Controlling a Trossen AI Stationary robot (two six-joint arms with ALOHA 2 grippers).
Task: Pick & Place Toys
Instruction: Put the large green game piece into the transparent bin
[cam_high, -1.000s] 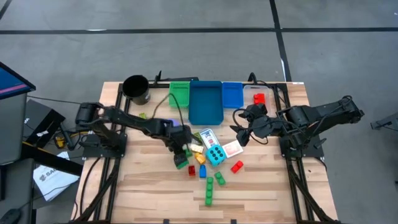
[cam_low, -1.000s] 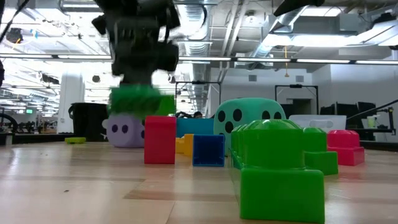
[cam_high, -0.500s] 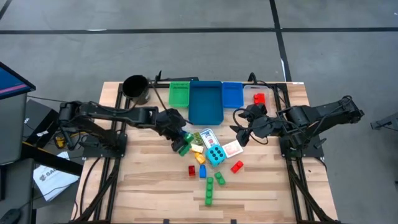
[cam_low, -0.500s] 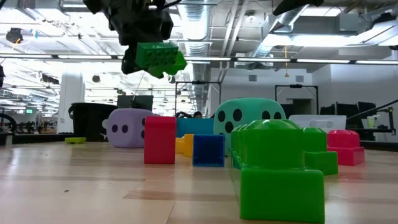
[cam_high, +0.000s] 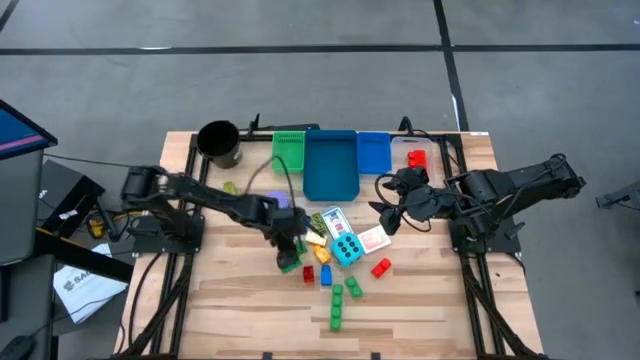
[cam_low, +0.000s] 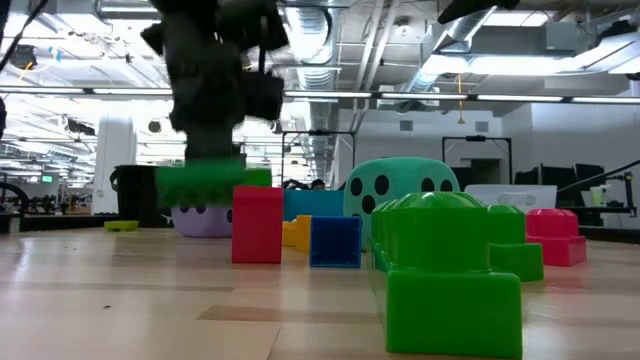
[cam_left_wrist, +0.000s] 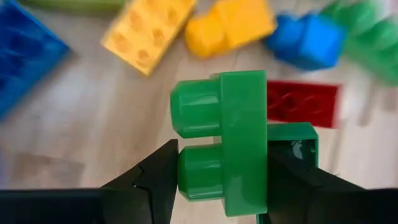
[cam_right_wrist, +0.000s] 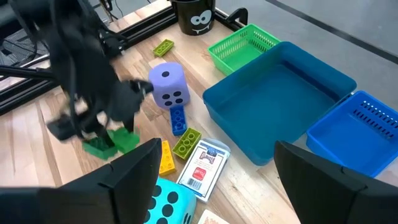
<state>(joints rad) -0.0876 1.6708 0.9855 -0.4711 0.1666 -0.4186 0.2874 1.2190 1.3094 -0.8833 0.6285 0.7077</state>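
Note:
My left gripper (cam_high: 289, 252) is shut on a green brick (cam_left_wrist: 227, 140), low over the table's middle, just left of a red brick (cam_high: 308, 273). In the low view the green brick (cam_low: 205, 185) is blurred in front of the purple die (cam_low: 205, 215). Whether it touches the wood, I cannot tell. The cyan dotted die (cam_high: 347, 249), playing cards (cam_high: 335, 220), yellow and blue bricks (cam_left_wrist: 227, 28) and further green bricks (cam_high: 337, 315) lie on the table around it. My right gripper (cam_high: 385, 215) hovers open above the right-hand cards with nothing between its fingers. My left gripper pinches the green brick between its two fingers. One finger is on the studded face (cam_left_wrist: 189, 171) and the other on the opposite face. The fingers come from above, slanting down. The brick sits on its side in the hold, studs pointing sideways.
Along the far edge stand a black cup (cam_high: 219, 143), a green bin (cam_high: 289, 150), a large blue bin (cam_high: 331, 165), a smaller blue bin (cam_high: 373, 152) and a clear bin (cam_high: 415, 157). A red brick (cam_high: 381, 267) lies right of the cyan die. Bare wood lies at the near left.
My left gripper, still shut on the green brick, first rose with it and swung toward the far edge. It has now come back down to about where it was a second ago, low over the table beside the red brick. My right arm has kept still.

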